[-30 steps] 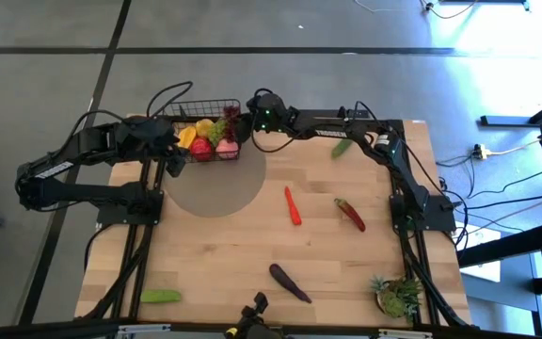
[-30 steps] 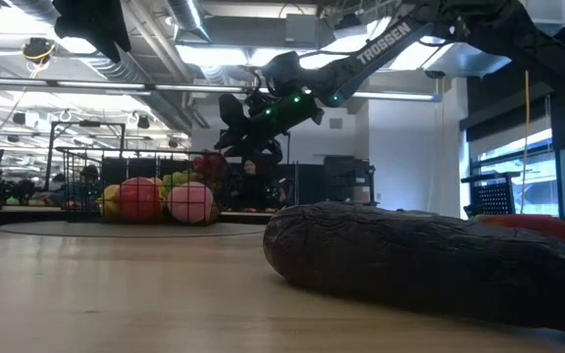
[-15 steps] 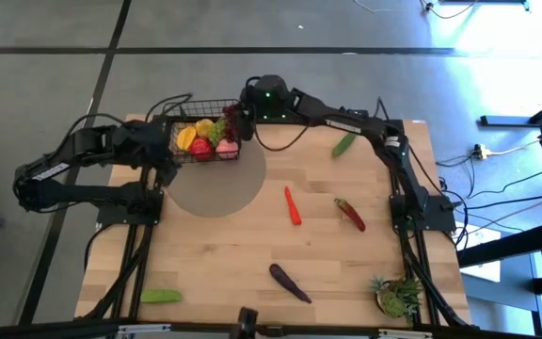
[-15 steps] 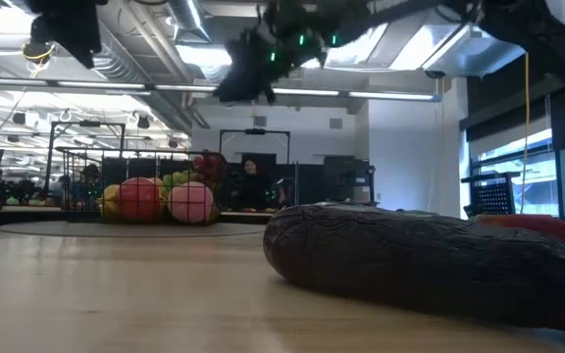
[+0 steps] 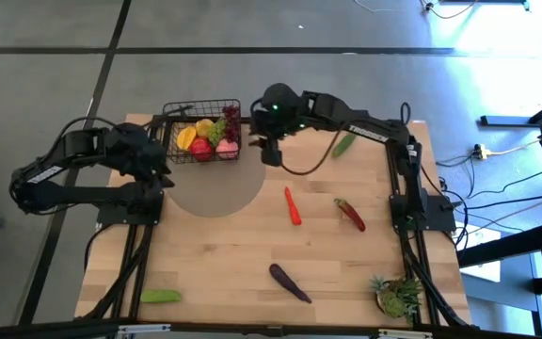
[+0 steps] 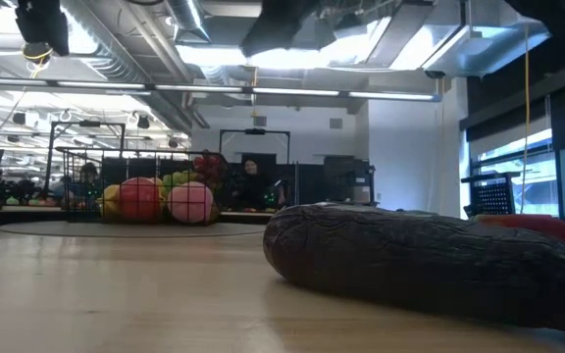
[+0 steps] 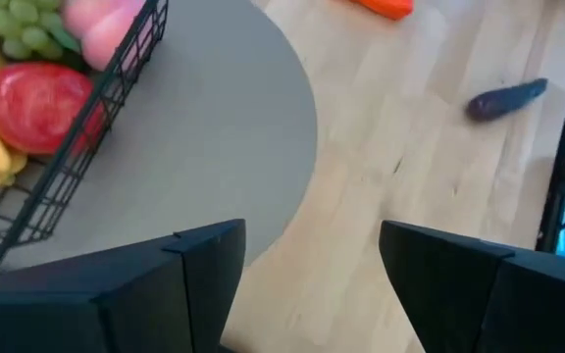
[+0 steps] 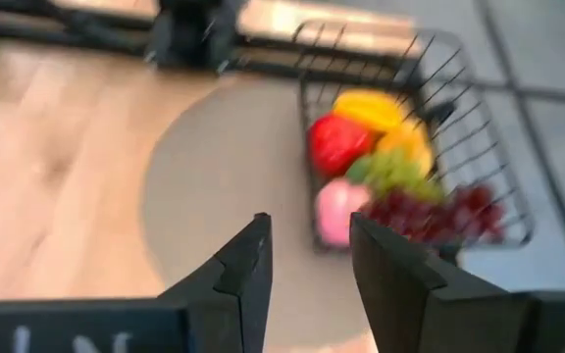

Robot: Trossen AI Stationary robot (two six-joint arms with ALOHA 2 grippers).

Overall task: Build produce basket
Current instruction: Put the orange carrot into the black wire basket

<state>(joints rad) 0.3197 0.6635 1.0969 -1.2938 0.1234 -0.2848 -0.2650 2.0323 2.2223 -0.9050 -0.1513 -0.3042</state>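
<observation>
The black wire basket [image 5: 203, 132] stands at the table's far left, partly on a round grey mat [image 5: 216, 188]. It holds a red apple [image 5: 201, 144], a yellow-orange fruit [image 5: 184, 137], a pink peach [image 5: 225, 146] and grapes [image 5: 230, 117]. The basket also shows in the low view [image 6: 78, 169]. My left gripper [image 5: 161, 169] is open and empty, just left of the mat; its wrist view [image 7: 312, 245] shows the basket's wire wall [image 7: 77, 162] beside it. My right gripper [image 5: 273, 153] is open and empty, raised to the right of the basket; its wrist view [image 8: 310, 240] looks down on the basket [image 8: 430, 78].
On the bare wood lie an orange-red chili [image 5: 293, 205], a dark red chili [image 5: 350, 214], a dark eggplant [image 5: 290, 282], large in the low view [image 6: 430, 265], a green cucumber [image 5: 344, 144] at the far right and a green piece [image 5: 161, 296] near left. A spiky potted plant [image 5: 398, 297] stands near right.
My right gripper has risen from beside the basket's right end, to the top of the low view, and moved toward the table's near right, away from the basket. My left gripper has drawn back from the basket's left end toward the table's left and near side. The basket has stayed put.
</observation>
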